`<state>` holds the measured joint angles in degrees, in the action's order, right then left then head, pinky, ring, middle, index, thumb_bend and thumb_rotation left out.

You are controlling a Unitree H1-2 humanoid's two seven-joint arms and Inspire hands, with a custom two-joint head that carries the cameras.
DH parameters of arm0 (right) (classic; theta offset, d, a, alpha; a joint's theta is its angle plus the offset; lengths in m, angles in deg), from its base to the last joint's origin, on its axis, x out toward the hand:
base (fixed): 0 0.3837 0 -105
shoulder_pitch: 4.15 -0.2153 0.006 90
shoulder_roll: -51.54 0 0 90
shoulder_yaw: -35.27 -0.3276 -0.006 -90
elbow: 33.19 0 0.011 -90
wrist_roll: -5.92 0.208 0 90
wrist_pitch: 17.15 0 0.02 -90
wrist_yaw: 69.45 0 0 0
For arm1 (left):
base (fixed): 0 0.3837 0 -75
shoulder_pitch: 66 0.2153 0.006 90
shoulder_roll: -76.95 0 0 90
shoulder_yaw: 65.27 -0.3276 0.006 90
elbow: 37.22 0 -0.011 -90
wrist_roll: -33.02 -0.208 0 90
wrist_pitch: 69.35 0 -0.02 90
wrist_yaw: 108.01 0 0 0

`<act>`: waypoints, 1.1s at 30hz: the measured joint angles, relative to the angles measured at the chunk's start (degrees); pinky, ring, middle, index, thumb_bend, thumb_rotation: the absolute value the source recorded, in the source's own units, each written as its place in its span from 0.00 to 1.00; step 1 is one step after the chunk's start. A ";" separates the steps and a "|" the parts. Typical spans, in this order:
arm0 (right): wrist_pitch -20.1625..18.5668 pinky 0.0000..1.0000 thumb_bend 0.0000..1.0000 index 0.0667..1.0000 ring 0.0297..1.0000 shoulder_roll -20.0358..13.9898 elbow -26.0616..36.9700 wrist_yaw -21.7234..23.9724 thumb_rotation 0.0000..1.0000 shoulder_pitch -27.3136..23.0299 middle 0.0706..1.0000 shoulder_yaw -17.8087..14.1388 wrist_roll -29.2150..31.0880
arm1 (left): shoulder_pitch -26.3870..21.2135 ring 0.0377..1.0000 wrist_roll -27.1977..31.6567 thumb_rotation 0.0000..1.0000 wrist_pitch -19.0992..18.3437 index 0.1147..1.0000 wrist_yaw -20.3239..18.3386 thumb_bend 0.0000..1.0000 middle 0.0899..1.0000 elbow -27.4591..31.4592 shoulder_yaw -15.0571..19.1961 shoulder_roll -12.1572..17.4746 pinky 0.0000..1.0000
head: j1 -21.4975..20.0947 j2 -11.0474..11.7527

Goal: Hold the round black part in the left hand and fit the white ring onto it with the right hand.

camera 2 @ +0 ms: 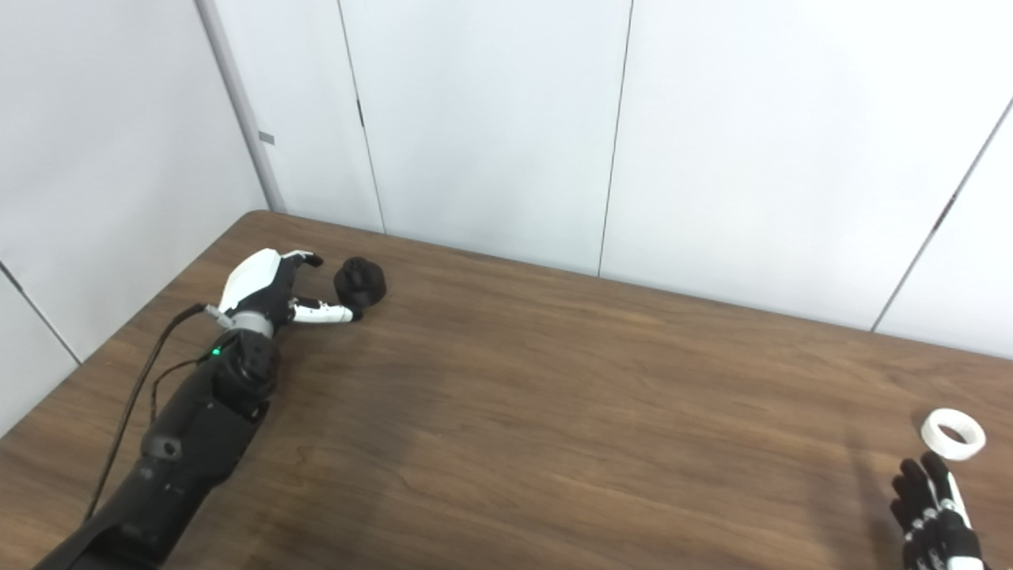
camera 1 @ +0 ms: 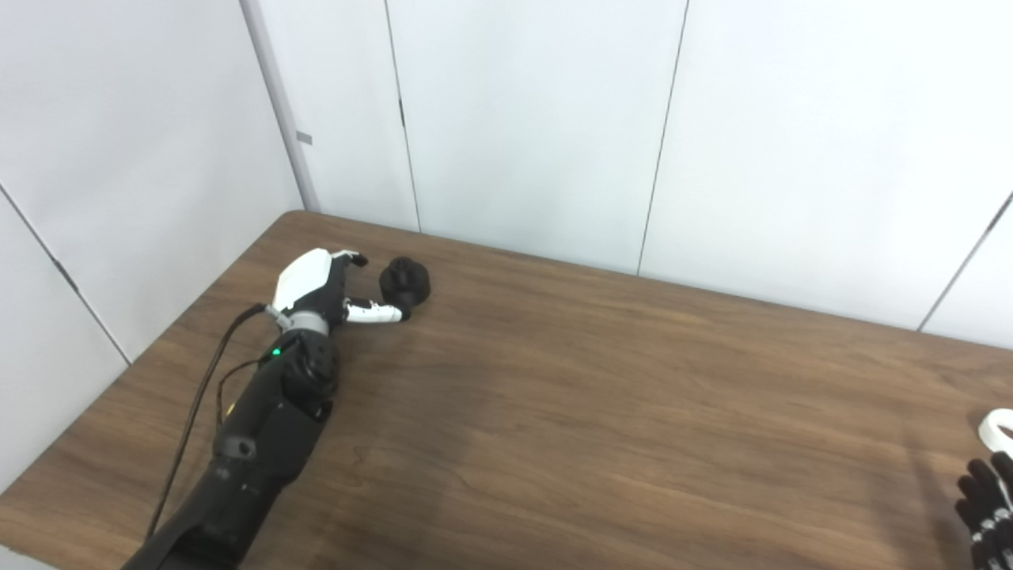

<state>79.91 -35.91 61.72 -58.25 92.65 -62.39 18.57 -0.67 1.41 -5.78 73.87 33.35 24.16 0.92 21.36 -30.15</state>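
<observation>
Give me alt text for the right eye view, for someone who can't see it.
The left hand reaches with fingers apart around a round black part at the wooden table's far left. Near the right edge lies a white ring, with the right hand open just short of it.

2 head cameras look down on 1 shared table (camera 1: 601, 412).

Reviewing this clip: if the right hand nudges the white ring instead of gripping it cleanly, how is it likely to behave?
The white ring lies flat on the smooth wooden table, so it would probably slide, not roll. It looks small and hollow, likely light and easily pushed away. The right hand is close but not touching.
</observation>
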 measured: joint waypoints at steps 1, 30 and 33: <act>-0.04 1.00 0.51 0.99 0.97 0.00 0.20 -0.02 1.00 0.14 0.97 0.00 0.00 | -0.46 0.98 -0.18 0.35 -0.14 0.81 -0.22 0.96 0.92 -0.73 -0.21 0.00 1.00 | -0.09 -0.09; -0.89 1.00 0.52 0.99 0.96 -0.05 2.05 -0.26 1.00 2.42 0.96 -0.03 -0.19 | -8.33 0.99 -1.48 0.39 -0.51 0.82 -1.92 0.96 0.93 -12.21 -2.62 -2.81 1.00 | -1.32 -0.79; -0.91 1.00 0.52 0.99 0.96 -0.05 2.12 -0.41 1.00 2.46 0.96 -0.01 -0.50 | -8.48 1.00 -1.89 0.39 -0.51 0.82 -2.29 0.96 0.93 -12.21 -2.43 -2.84 1.00 | -1.41 -0.70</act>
<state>79.00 -35.96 63.84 -58.66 95.11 -62.40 18.07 -9.15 -0.48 -6.28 71.58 21.14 21.73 -1.91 19.95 -30.85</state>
